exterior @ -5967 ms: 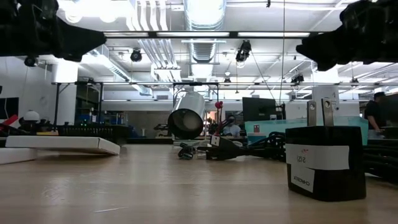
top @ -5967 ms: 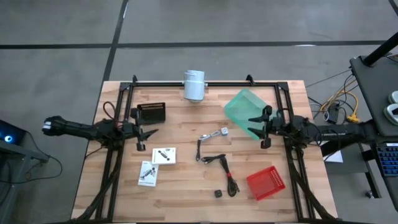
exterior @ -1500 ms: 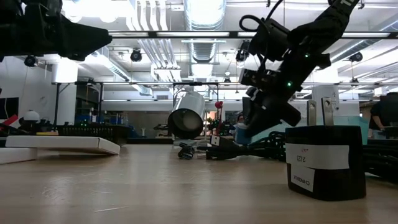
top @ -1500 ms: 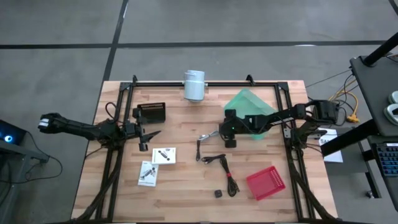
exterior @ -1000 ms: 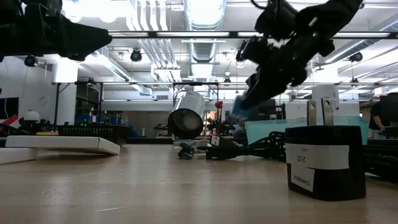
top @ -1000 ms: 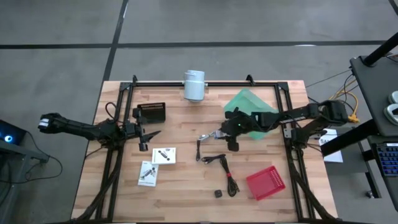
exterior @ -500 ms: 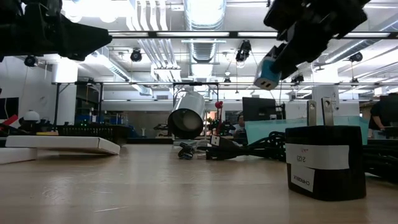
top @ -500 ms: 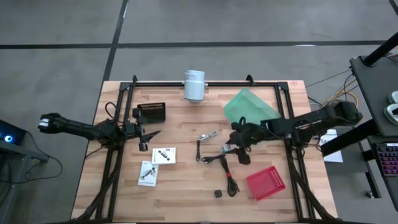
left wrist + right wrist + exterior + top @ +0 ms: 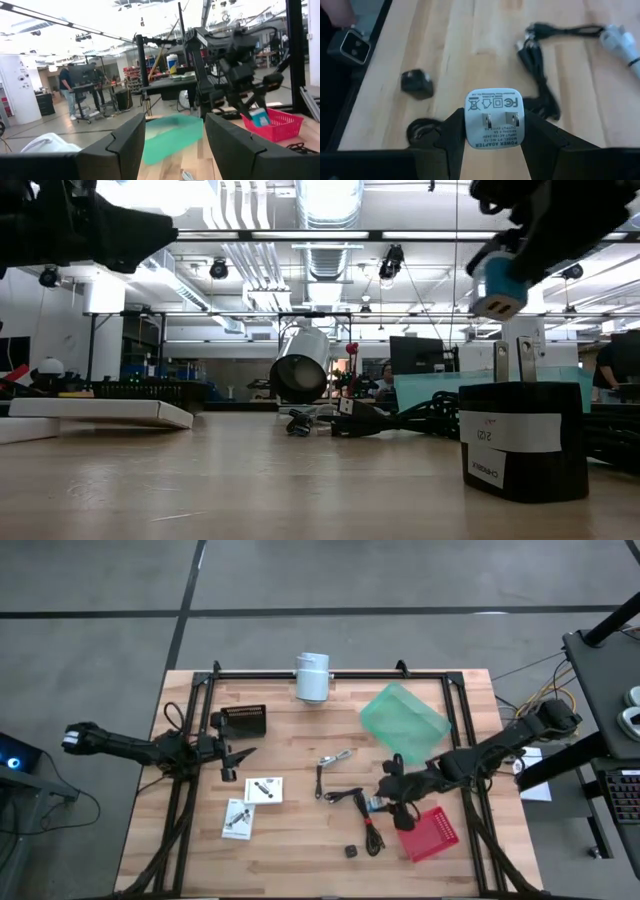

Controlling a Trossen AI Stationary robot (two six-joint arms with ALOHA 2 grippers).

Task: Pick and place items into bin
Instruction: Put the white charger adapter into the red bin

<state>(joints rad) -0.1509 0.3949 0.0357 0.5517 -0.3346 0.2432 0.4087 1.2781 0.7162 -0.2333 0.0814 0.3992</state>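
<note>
A white power adapter point(image 9: 492, 118) with 2 prongs is held between the right gripper's point(image 9: 492, 131) dark fingers above the wooden table point(image 9: 447, 45); a small black cube point(image 9: 417, 83) and black cords point(image 9: 540, 60) are seen below.

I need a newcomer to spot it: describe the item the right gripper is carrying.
Start at the red basket near the wooden table's right front corner. Just beside it the right gripper hangs above the black cords. Clamped between its fingers is a small white power adapter with two metal prongs, the only pale blocky piece among the dark cords.
</note>
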